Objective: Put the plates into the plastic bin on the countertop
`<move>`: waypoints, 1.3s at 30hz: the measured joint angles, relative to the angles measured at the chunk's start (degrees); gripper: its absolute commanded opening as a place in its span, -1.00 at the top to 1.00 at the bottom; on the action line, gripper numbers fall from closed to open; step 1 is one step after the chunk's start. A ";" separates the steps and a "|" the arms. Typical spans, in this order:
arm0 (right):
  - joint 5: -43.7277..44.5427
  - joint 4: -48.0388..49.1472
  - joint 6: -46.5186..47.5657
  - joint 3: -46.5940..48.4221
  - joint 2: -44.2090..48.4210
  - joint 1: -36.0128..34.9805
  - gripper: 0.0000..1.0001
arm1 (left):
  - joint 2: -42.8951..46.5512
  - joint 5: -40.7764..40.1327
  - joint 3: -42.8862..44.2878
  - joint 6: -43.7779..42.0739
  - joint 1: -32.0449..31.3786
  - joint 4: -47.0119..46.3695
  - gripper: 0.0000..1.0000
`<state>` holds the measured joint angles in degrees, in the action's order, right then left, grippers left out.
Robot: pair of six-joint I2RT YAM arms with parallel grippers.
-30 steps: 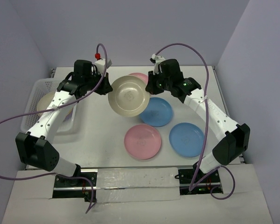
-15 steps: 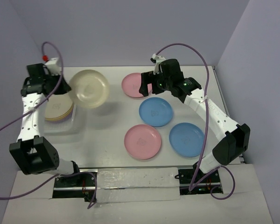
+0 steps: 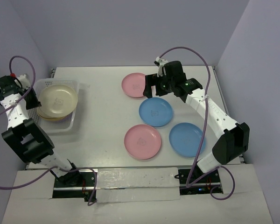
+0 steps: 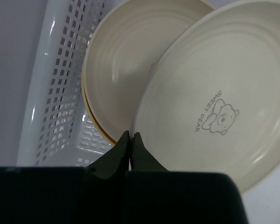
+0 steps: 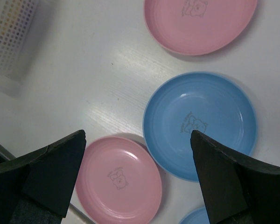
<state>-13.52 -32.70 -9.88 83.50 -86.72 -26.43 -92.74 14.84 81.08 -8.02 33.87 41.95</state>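
My left claw (image 4: 131, 136) pinches the cream plate (image 4: 214, 102), tilted over the bin (image 4: 56, 84); dropped so, it may land askew. My right claw (image 5: 136, 140) gapes empty.

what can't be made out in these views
Count of stacked plates in the plastic bin: hidden under the held cream plate, top external view.
The nearer blue plate: cut off by the bottom edge, right wrist view.
The far pink plate: partly behind the right tool, top external view.

Cream plate (image 4: 214, 102) above bin (image 4: 60, 84), four plates (image 3: 155, 111) (pink, blue) on countertop (image 3: 102, 121)
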 measured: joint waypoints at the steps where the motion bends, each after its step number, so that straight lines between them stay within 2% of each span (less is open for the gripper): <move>1: -0.12 -0.21 0.17 -0.60 0.00 0.04 -1.00 | -0.97 -0.30 0.00 0.09 0.00 -0.24 0.22; 3: -0.32 -0.51 0.48 -1.39 0.00 0.08 -1.00 | -2.45 -1.16 0.00 -0.24 0.00 -0.46 -0.52; 4: -0.45 -0.71 0.64 -1.54 0.00 0.08 -1.00 | -2.92 -1.66 0.00 -0.39 0.00 -0.48 -0.68; 5: -0.52 -0.85 0.77 -1.55 0.00 0.12 -1.00 | -3.10 -2.10 0.00 -0.94 0.00 -0.52 -0.70; 11: -1.08 -0.77 0.80 -1.53 -0.54 0.66 -1.00 | -1.17 -3.40 0.02 -1.71 -0.90 -1.90 -0.74; 16: -1.90 -1.21 0.35 -0.21 -3.62 2.55 -0.98 | 6.79 -3.63 -1.21 -3.41 -6.74 -4.70 -0.63; 20: -2.64 -1.11 -0.82 4.03 -8.27 5.22 -0.96 | 15.89 0.52 -4.51 -6.47 -20.73 -5.71 -0.55; 24: -3.94 -1.02 -2.51 10.76 -15.06 7.76 -0.94 | 19.44 5.21 -9.56 -7.00 -35.46 -5.82 -0.50; 34: -4.39 -1.43 -6.80 24.94 -32.82 12.17 -0.87 | 12.18 7.18 -23.25 -2.46 -62.51 -7.50 -0.50; 36: -3.91 -1.56 -7.01 27.86 -36.09 12.50 -0.86 | 10.36 7.12 -23.86 -1.45 -66.07 -8.28 -0.51; 39: -2.78 -1.45 -7.37 31.65 -40.29 12.71 -0.84 | 7.41 6.42 -23.85 0.10 -67.71 -10.43 -0.50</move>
<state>-16.30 -34.15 -17.25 115.15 -127.01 -13.72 -85.33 21.26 57.23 -7.92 -33.85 31.52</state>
